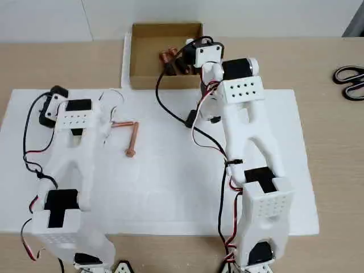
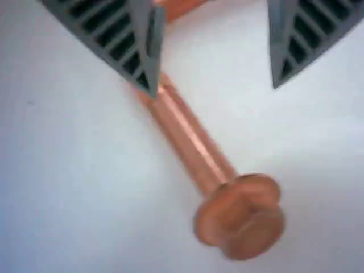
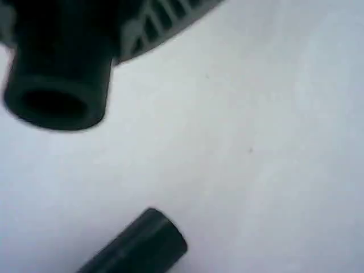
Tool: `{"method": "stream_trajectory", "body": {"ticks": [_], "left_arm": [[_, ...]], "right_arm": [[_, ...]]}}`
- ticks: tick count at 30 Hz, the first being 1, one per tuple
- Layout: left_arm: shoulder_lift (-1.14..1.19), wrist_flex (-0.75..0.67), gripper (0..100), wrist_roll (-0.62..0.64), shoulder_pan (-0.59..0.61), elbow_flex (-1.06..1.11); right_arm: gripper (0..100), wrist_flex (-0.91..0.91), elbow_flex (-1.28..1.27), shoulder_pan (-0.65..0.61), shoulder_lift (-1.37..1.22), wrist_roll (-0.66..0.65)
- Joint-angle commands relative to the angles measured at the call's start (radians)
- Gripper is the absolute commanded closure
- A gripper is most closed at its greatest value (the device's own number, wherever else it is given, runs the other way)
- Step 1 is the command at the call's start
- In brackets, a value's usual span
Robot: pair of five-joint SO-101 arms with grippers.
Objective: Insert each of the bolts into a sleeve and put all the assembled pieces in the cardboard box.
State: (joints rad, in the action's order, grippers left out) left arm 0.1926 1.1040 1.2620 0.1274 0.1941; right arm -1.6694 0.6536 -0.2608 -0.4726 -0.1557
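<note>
High view: the cardboard box (image 1: 148, 81) sits at 12 o'clock on the table, just past the white sheet (image 1: 170, 187), with copper pieces (image 1: 167, 57) inside. The right gripper (image 1: 180, 63) hangs at the box's near side. At 9 o'clock on the sheet lies one bolt (image 1: 121, 124), with a second bolt (image 1: 133, 139) close against its end. The left gripper (image 1: 107, 125) is just beside them. Scissors (image 1: 350, 79) lie at 3 o'clock.

Left wrist view: the grey fingers (image 2: 125, 40) are spread wide, and one tip overlaps the shaft of a bolt lying flat.

Right wrist view: a black sleeve (image 3: 60, 85) is raised off the surface, pinched against a grey finger. Another sleeve (image 3: 142, 244) lies flat, apart from it.
</note>
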Motion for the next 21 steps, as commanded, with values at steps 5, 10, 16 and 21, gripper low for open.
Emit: {"method": "stream_trajectory", "body": {"ticks": [5, 10, 16, 21], "left_arm": [[0.005, -0.051, 87, 0.006, 0.003, -0.038], [0.086, -0.075, 87, 0.008, 0.023, -0.044], [0.15, -0.126, 88, 0.008, 0.051, -0.045], [0.155, -0.13, 88, 0.008, 0.049, -0.045]], "right_arm": [[99.5, -0.005, 0.005, -0.004, 0.053, 0.014], [99.5, -0.005, 0.005, -0.004, 0.053, 0.014], [99.5, -0.005, 0.005, -0.004, 0.053, 0.014], [99.5, -0.005, 0.005, -0.004, 0.053, 0.014]]}}
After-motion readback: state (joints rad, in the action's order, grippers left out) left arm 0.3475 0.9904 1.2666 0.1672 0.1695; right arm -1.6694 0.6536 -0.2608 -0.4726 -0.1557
